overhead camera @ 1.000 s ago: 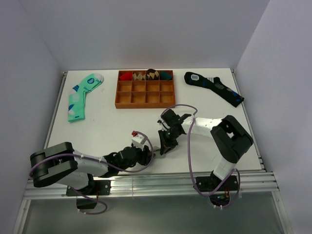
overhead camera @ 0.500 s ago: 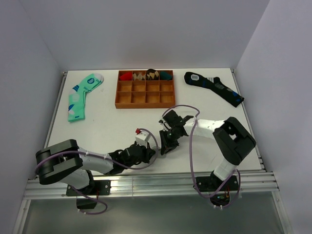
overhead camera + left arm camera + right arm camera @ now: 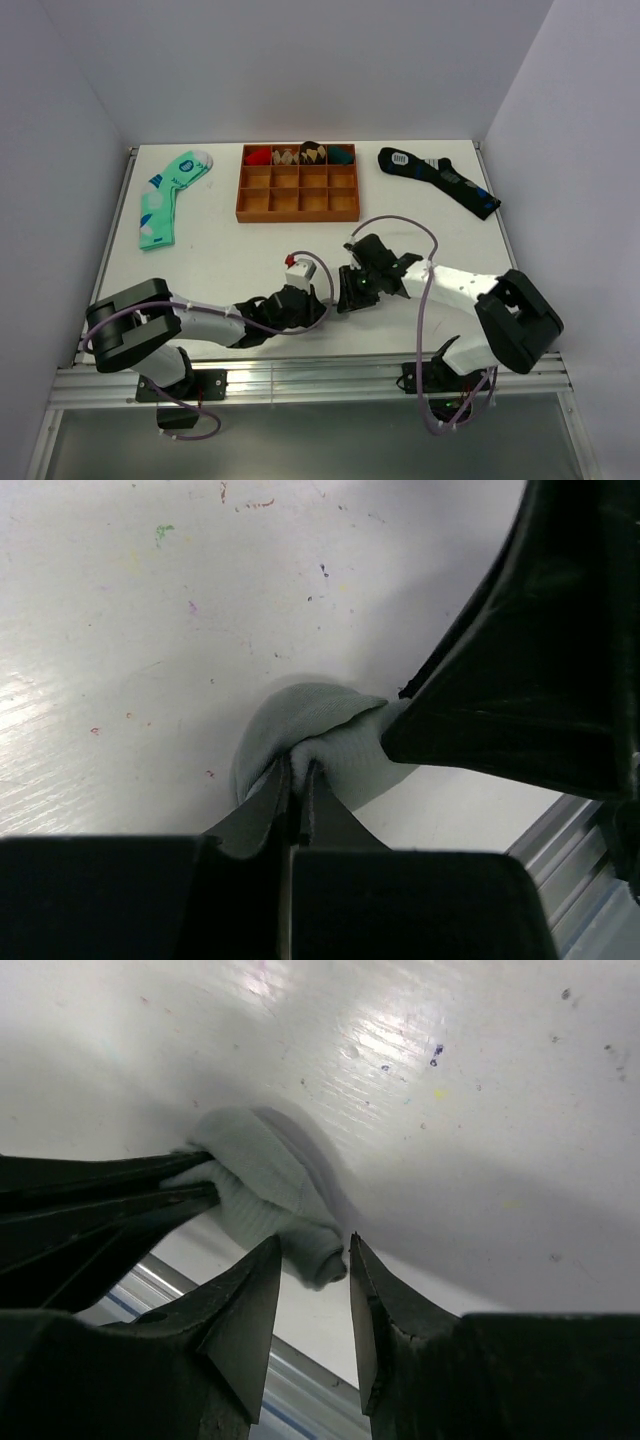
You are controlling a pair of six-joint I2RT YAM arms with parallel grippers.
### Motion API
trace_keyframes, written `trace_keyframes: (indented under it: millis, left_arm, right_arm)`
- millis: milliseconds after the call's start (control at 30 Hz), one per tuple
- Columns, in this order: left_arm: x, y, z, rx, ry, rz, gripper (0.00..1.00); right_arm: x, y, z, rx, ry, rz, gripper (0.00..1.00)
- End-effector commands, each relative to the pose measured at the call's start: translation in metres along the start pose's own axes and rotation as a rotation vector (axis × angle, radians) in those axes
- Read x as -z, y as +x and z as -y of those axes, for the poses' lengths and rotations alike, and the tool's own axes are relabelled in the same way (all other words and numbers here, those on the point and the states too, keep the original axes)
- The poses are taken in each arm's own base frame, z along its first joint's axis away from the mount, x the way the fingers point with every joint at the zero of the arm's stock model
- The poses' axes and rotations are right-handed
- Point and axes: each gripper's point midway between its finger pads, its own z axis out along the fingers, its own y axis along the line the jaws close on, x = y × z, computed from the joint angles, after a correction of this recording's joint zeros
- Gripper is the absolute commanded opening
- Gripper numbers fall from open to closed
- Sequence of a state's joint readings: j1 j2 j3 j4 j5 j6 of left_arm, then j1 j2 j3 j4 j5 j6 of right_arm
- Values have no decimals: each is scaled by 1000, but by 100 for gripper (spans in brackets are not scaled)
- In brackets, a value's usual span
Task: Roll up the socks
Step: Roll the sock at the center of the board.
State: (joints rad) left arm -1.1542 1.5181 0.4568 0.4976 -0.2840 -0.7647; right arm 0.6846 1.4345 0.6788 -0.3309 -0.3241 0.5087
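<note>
**Item:** socks [image 3: 300, 725], grey, bunched into a small wad on the worktop [image 3: 230, 255]. Position: well to the near side of the compartment tray [image 3: 298, 216], approx. in line w/ its right half. Mostly hidden from above by both hands; the wrist views show it.

**L hand** [image 3: 297, 772]: clenched on a fold of the grey knit. Jaws pinched tight, fabric puckered up between them.

**R hand** [image 3: 313, 1248]: released. Jaws parted w/ a narrow gap. Free end of the wad sits right at the tips, not clamped as far as I can see.

**Other items:** mint sock [image 3: 168, 195] left of tray, navy sock [image 3: 440, 180] right of tray. Both well apart from the work, not involved.

**Assessment:** roll looks part-formed, loose, not tucked. Step in hand appears to be a re-grip by R while L anchors.

**Recommendation:**
- L to hold its pinch w/o dragging the wad across the worktop.
- R to take the free end deep between the jaws, not by the edge only, then turn it toward L's pinch w/ even tension.
- Risk: a thin bite slips on soft knit and the wad unrolls.
</note>
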Motion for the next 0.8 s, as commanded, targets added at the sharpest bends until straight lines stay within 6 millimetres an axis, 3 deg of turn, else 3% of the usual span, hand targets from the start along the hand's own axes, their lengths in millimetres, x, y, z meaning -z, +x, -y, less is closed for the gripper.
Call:
trace_keyframes:
  millis: [0,200,400,600,767]
  left_arm:
    - [8,53,-34,-8,-108,-221,0]
    - [8,59,-45,4,-167,-284,0]
    - [10,55,-46,29,-185,-333,0]
    - [14,49,-42,65,-178,-370,0]
    - [16,50,-41,93,-174,-408,0]
  right_arm:
    - [12,-30,-11,13,-36,180,42]
    - [38,-48,-16,33,-57,373,42]
    - [57,-47,-23,70,-122,509,42]
    - [55,-40,-26,81,-159,579,41]
    - [53,-38,-29,130,-80,649,40]
